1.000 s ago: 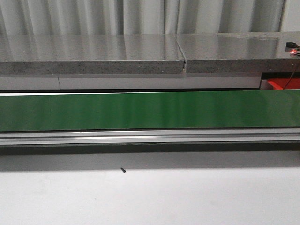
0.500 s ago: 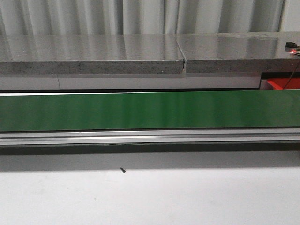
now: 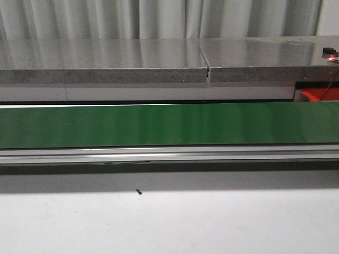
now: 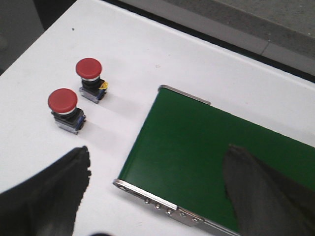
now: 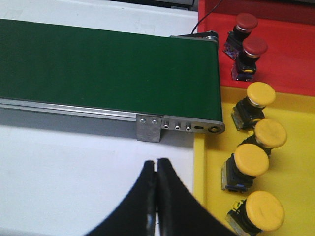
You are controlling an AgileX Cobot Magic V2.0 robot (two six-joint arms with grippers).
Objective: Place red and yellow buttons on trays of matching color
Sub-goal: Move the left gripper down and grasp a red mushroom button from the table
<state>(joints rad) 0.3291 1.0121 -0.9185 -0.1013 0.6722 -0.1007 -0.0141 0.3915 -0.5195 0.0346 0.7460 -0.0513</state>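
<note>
Left fingers (image 4: pixel 49 196) near red buttons (image 4: pixel 63 100)

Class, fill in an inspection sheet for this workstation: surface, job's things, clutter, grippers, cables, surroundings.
Surface: white table; green conveyor belt bare.
Job's things: two red buttons on the table by the belt's end; two red buttons in the red tray; four yellow buttons in the yellow tray.
Clutter: small dark speck on the table.
Grippers: left gripper open; right gripper shut, empty.
Cables: black cable near the red tray.
Surroundings: grey counter, curtain behind.
</note>
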